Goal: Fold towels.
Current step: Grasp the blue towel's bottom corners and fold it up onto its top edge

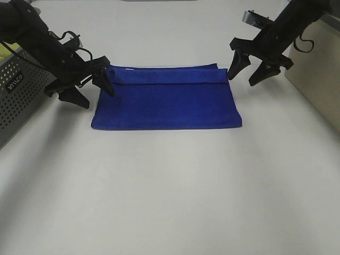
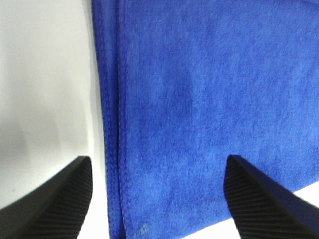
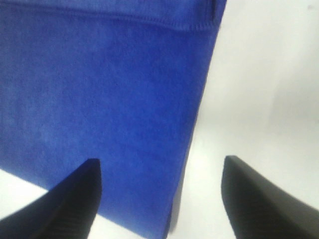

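The royal-blue towel (image 1: pixel 167 98) lies folded on the white table, with a narrow flap turned over along its far edge. My left gripper (image 1: pixel 94 90) is open at the towel's far left corner, its jaws astride the stitched edge (image 2: pixel 112 149). My right gripper (image 1: pixel 248 71) is open just beyond the towel's far right corner, slightly above the table. In the right wrist view the towel's edge (image 3: pixel 197 124) runs between the open fingers. Neither gripper holds anything. The white label is not visible.
A grey perforated basket (image 1: pixel 21 98) with a yellow-green cloth (image 1: pixel 6 52) in it stands at the left edge. A beige box (image 1: pixel 319 74) stands at the right. The white table (image 1: pixel 170 196) extends in front of the towel.
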Motion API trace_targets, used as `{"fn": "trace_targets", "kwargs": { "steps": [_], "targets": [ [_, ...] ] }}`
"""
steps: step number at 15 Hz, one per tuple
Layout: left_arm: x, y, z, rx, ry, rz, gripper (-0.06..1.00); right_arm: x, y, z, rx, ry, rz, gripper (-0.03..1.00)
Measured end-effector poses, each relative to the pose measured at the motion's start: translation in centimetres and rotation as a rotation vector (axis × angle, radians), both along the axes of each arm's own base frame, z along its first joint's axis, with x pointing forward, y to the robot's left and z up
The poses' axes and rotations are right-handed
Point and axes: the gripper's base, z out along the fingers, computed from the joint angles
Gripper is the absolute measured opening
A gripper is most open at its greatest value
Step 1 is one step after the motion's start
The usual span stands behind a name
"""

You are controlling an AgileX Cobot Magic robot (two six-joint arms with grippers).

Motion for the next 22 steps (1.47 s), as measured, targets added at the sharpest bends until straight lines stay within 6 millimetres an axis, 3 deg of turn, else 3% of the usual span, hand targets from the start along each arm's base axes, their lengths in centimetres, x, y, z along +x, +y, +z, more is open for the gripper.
{"fn": "trace_targets", "kwargs": {
  "steps": [2,5,10,14,18,19,21,22],
  "targets": [
    [-0.4,0.0,-0.5,0.020,0.033,0.004,0.70,-1.4,-0.1,-0.7,-0.008,0.060,0.021,0.67],
    [-1.6,-0.8,-1.9,0.078,0.093,-0.020,0.70,-2.8,0.0,-3.2,0.004,0.152,0.042,0.67],
    [-2.1,-2.8,-1.9,0.081,0.073,-0.017,0.69,-3.9,0.4,-4.8,0.024,0.214,0.063,0.67],
    [-2.2,-3.3,-2.1,0.083,0.075,-0.025,0.57,-4.0,2.5,-5.5,0.026,0.196,0.104,0.67],
    [-2.3,-3.2,-2.2,0.090,0.079,-0.028,0.39,-3.9,2.7,-6.2,0.060,0.214,0.082,0.59],
    [-2.3,-3.2,-2.3,0.090,0.082,-0.028,0.32,-3.9,2.8,-6.4,0.070,0.217,0.077,0.52],
    [-2.4,-3.1,-2.5,0.095,0.087,-0.031,0.09,-3.9,2.8,-7.0,0.074,0.226,0.072,0.21],
    [-2.4,-3.1,-2.5,0.101,0.088,-0.035,0.02,-3.9,2.7,-7.1,0.069,0.231,0.067,0.06]
  ]
}}
